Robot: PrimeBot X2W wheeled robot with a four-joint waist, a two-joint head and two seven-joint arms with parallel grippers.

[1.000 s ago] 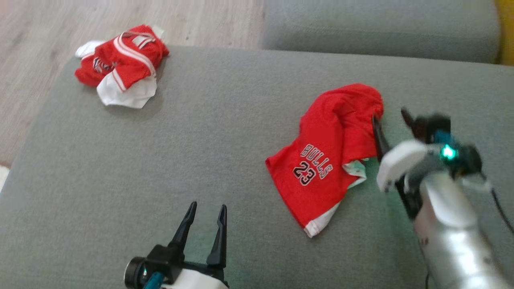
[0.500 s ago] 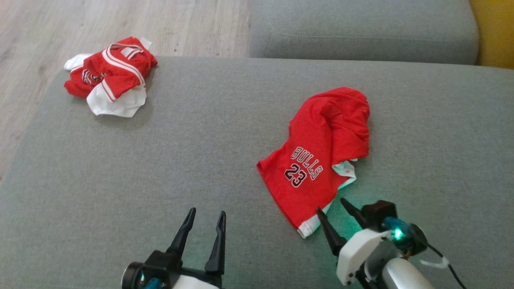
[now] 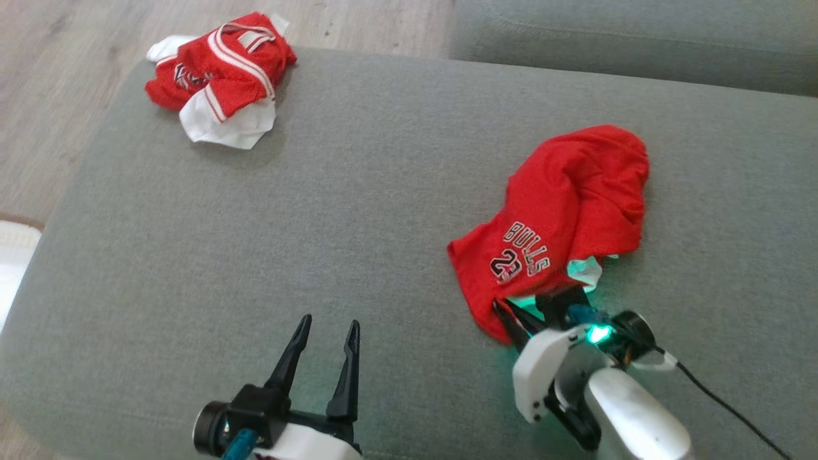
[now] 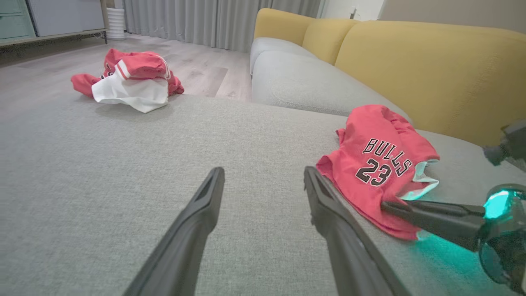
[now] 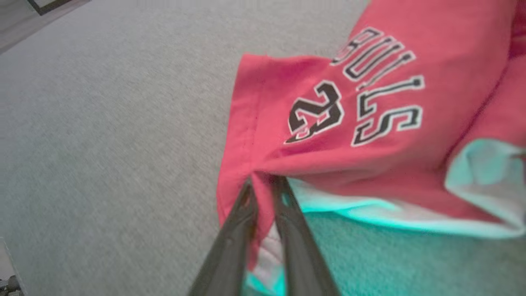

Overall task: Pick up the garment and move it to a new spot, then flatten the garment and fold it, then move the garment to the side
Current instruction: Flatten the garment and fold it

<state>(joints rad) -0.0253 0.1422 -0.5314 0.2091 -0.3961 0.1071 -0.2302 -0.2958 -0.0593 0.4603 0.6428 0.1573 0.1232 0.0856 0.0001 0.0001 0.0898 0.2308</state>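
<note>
Item: red garment [image 3: 562, 217], printed BULLS 23, lying crumpled on the right part of the grey sofa seat [image 3: 319, 223], with its near hem corner between the tips of the right pincer [image 3: 511, 316]. Right pincer: clenched on that corner, its two dark fingers nearly together and red cloth bunched at their tips; a white lining edge lies just beside them. Right arm: pale forearm [image 3: 632, 415] enters from the lower right, fingers angled up and leftward into the hem. Left pincer [image 3: 326, 332]: released, fingers spread over bare cushion, well apart from the garment. Also present: heap of red and white clothing [image 3: 220, 76] at the seat's far left corner.
</note>
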